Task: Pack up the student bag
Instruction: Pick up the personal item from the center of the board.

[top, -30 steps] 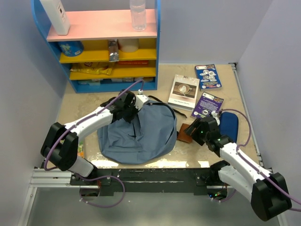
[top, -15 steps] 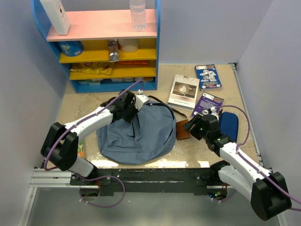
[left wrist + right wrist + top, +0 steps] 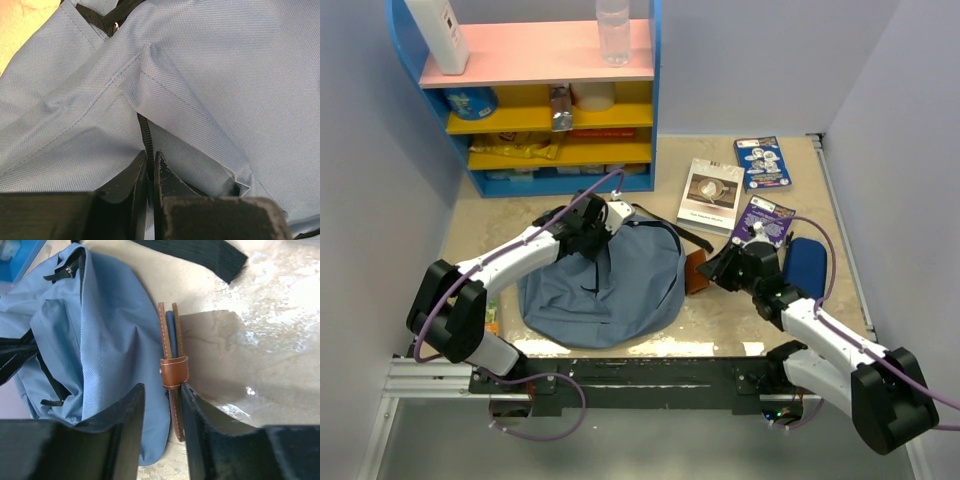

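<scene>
1. Student bag (image 3: 610,290): a large, soft, slate-blue fabric backpack with black straps and a black zipper. It lies slumped on the beige tabletop (image 3: 490,220), directly beneath the left pincer (image 3: 150,156) and spreading out towards the near side of it.
2. Seen from the wrist, the left pincer's two black fingers are pressed almost together. They pinch a black strip of zipper at a raised fold in the student bag's fabric.
3. A slim brown leather notebook (image 3: 172,372) with a wrap-around strap stands on its edge. It is between the student bag and the right pincer (image 3: 162,390) and rests against the bag's side.
4. The right pincer is partly open and straddles the notebook. One finger sits against the strap, and a sliver of bag fabric shows between the other finger and the cover, so it is not clamped.
5. A flat black strap (image 3: 200,252) lies on the tabletop just beyond the right pincer's fingertips.
6. A small dark-blue oblong pencil case (image 3: 807,262) lies just to the right of the right pincer.
7. A purple illustrated booklet (image 3: 761,222) lies close beyond the right pincer, further from the arm bases.
</scene>
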Tool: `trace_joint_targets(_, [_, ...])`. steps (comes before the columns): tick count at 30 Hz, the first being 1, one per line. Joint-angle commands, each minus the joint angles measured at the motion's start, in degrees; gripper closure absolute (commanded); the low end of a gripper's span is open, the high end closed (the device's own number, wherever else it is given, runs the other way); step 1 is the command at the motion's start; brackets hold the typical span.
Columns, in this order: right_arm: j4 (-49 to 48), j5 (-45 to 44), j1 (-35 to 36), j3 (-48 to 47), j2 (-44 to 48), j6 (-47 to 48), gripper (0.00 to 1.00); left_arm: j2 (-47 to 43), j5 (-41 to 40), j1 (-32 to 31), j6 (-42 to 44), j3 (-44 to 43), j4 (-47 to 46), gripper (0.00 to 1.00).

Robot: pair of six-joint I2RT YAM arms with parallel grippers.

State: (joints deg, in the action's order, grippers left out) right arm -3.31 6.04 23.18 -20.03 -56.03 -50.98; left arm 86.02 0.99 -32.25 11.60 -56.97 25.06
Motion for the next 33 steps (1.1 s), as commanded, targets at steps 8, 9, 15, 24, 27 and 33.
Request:
trace_joint_targets(8, [-6.88,6.79,6.26,-2.73,-9.09,3.17,0.51,-0.32,3.58,-0.53,-0.17,-2.27,-2.3,0.92])
trace_joint_targets(9, [-6.97,6.79,6.61,-2.99,-9.97,3.17,0.51,-0.32,3.66,-0.53,-0.26,-2.27,-2.21,0.92])
trace_joint_targets(15, [-2.35,1.71,8.98,-5.27,-12.87,4.57,0.58,-0.68,3.58,-0.45,-0.26,-2.09,-2.21,0.92])
trace_joint_targets(24, [4.63,-5.87,12.42,-8.97,-15.33,5.81,0.8,-0.32,4.1,-0.53,-0.52,-2.44,-2.12,0.92])
trace_joint_targets(27, [5.85,-7.62,12.59,-9.32,-16.39,5.89,0.89,-0.59,4.1,-0.53,-0.52,-2.36,-2.12,0.92])
trace_joint_targets(33, [13.4,-14.46,12.68,-13.01,-14.82,7.12,1.0,-0.68,4.1,-0.53,-0.43,-2.18,-1.94,0.92])
